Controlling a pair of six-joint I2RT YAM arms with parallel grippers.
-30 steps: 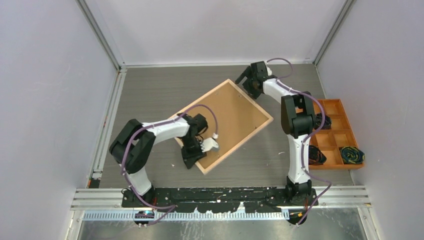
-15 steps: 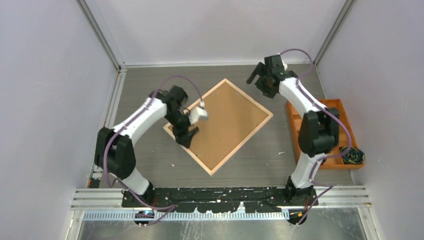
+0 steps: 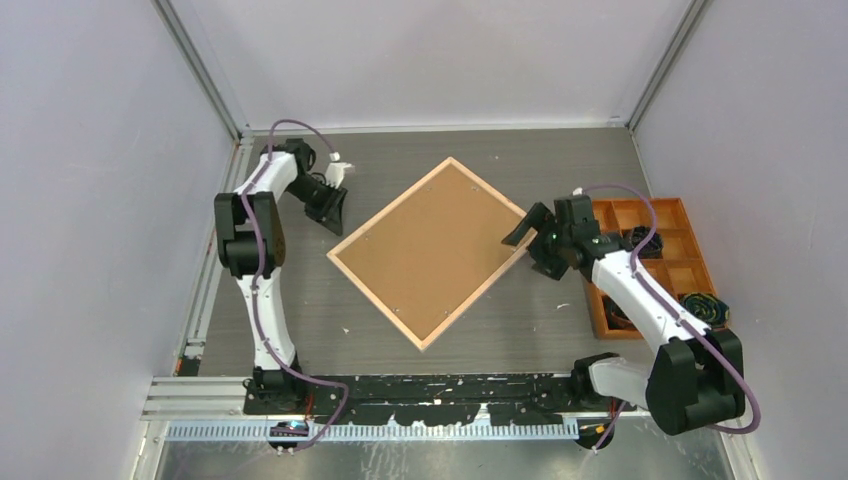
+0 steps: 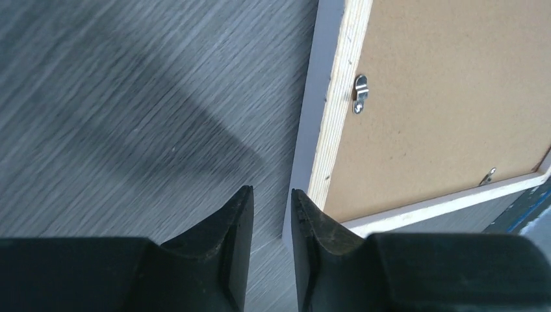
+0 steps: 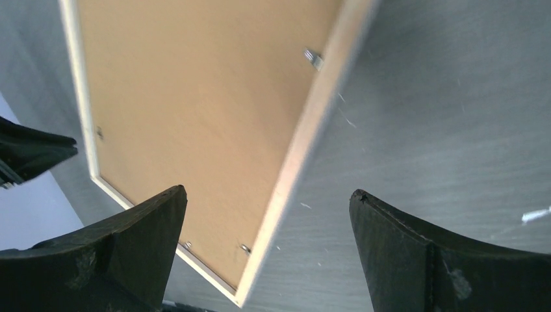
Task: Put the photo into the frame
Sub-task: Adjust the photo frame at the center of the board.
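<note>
Both arms have pulled off the frame (image 3: pixel 435 250), left fingers (image 4: pixel 235 224) narrowly parted and empty, right fingers (image 5: pixel 146 224) spread wide.

A robotics lab test cell: plain pale walls (image 3: pixel 100 200) and aluminium struts (image 3: pixel 200 70) box in a grey wood-grain table (image 3: pixel 300 310), its near edge carrying a mounting rail (image 3: pixel 190 397) with the left arm (image 3: pixel 262 312) and right arm (image 3: pixel 640 295).

We look down on a grey wood-grain table top (image 3: pixel 330 330), boxed in by a pale left wall (image 3: pixel 90 200), far wall (image 3: pixel 430 60) and right wall (image 3: pixel 770 120). An aluminium corner rail (image 3: pixel 201 68) rises at far left, and a near rail (image 3: pixel 190 395) edges the table. The light is even, with soft shadows.
</note>
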